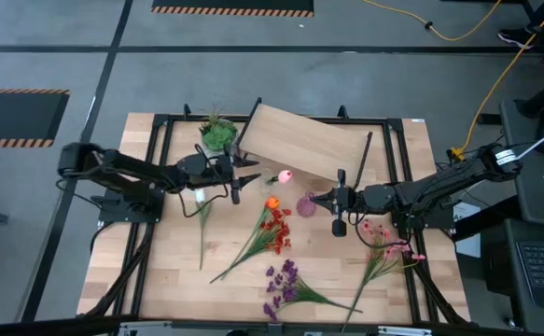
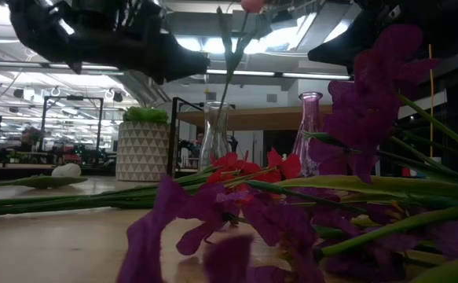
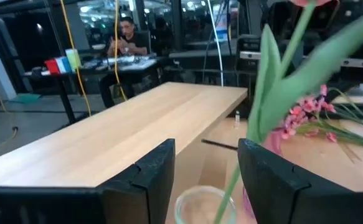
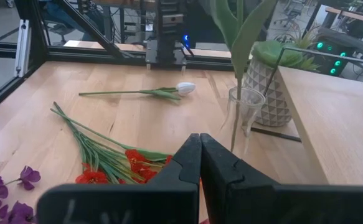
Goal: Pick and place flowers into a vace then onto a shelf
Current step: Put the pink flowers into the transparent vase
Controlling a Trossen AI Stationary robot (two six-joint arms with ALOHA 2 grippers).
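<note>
One pink flower stands in the vase below the spread left gripper; right gripper pressed together; others remain on the table.

Overhead view evenly lit, soft faint shadows under arms on wooden tabletop. Table-height view dim, backlit by ceiling strip lights; purple flowers close to lens, heavily blurred, nearly silhouettes. Left wrist view soft; green stem smeared, perhaps motion blur. Right wrist view bright, fairly sharp.
</note>
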